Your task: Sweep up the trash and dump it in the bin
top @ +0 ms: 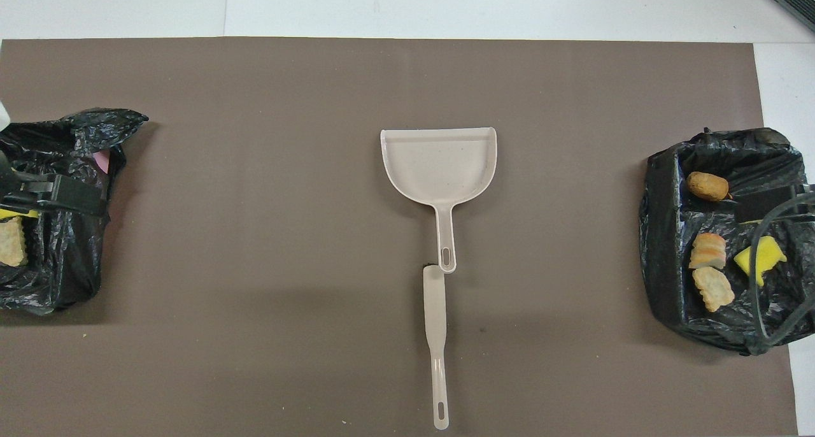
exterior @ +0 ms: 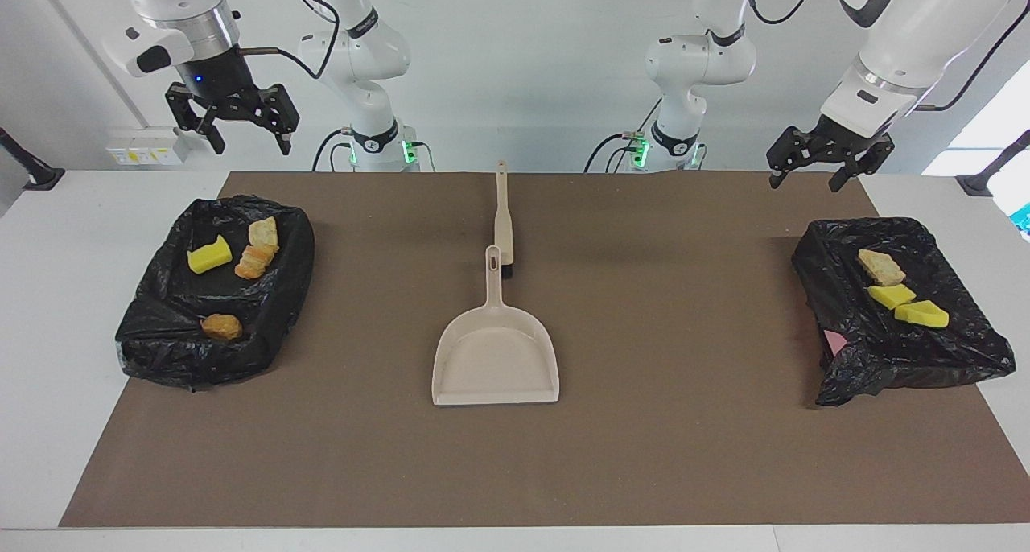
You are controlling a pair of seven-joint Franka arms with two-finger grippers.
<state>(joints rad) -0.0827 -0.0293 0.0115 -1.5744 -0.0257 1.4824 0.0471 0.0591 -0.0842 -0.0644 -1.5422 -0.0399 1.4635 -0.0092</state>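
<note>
**Facing view: trash held in two lined bins, both claws raised and open**

Facing view was used. Nearest the robots, the right claw [exterior: 240, 129] and left claw [exterior: 814, 168] were seen raised, fingers spread, nothing gripped. A brush [exterior: 504, 222] was laid mid-worktop, a dustpan [exterior: 495, 357] touching it, farther out. Four trash lumps [exterior: 209, 255] were found in the bin [exterior: 153, 339] at the right arm's end, three [exterior: 891, 296] in the bin [exterior: 853, 351] at the left arm's end.

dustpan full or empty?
Empty. The dustpan lies flat at mid-table, its scoop bare in both views; no trash lumps in it.
</note>
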